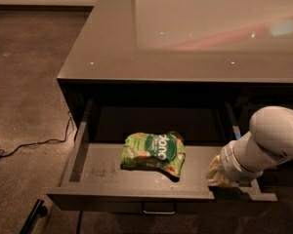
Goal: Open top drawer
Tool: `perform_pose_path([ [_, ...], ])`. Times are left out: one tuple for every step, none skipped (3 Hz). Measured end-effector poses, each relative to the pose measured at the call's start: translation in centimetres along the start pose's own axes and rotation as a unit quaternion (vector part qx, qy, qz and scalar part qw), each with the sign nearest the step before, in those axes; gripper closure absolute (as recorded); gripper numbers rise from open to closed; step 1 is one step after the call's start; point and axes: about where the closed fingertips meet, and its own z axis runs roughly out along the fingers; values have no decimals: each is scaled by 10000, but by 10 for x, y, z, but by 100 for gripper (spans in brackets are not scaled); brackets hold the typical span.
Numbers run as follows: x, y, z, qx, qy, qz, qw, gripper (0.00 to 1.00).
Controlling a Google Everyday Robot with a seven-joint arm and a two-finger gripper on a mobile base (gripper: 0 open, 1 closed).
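Note:
The top drawer [102,172] stands pulled out from under the grey counter, its faintly scribbled floor showing. Its metal loop handle [158,209] shows at the centre of the front edge. A green snack bag [154,152] lies in the middle of the drawer. My gripper [219,175] is at the drawer's right end, just inside the front corner, at the end of the white arm [268,143]. The arm's wrist hides most of the gripper.
The glossy grey countertop [176,33] overhangs the drawer. A black cable [29,145] runs over the carpet at the left. A dark bar [31,216] lies on the floor at the bottom left. The drawer's front right corner sits under the arm at the right.

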Motion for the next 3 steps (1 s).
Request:
perform_pose_path([
  [0, 0, 0, 0, 0, 0, 10000, 58],
  [0, 0, 0, 0, 0, 0, 10000, 35],
  [0, 0, 0, 0, 0, 0, 10000, 12],
])
